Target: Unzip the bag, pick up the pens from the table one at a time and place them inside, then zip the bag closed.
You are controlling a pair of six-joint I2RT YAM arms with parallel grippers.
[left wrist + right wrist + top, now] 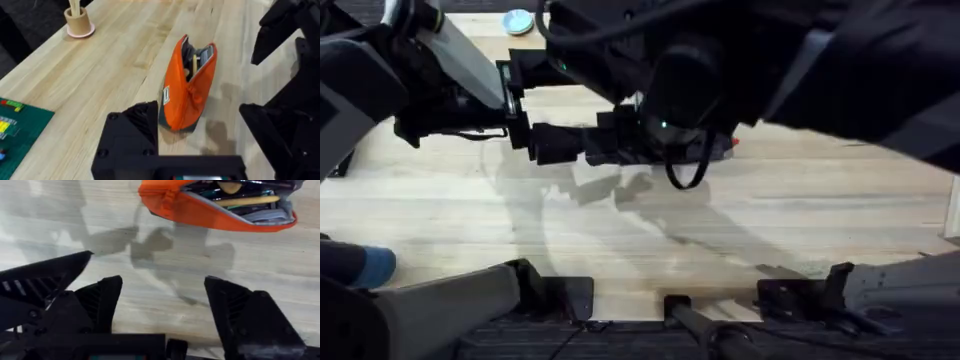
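Two dark arms w/ blurred bulk block the overhead's upper center. Tan cup [78, 22] upper left, green mat [20, 131] lower left. Orange bag [187, 85] stands unzipped mid-frame on light wood bench [115, 55], tan pen [247, 201] inside. Right pincer [162, 307] wide open, empty. Left pincer [197, 132] open, empty.

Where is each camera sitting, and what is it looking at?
Overhead: sits above the arm bases, looking down at the table; both arms rise dark and blurred beneath it.
Left wrist: rides the left arm, looking at the bag standing open, with a tan cup behind; the left gripper shows below.
Right wrist: rides the right arm, looking at the open bag with a pen inside; the right gripper is open.
Both wrist views share the bag.
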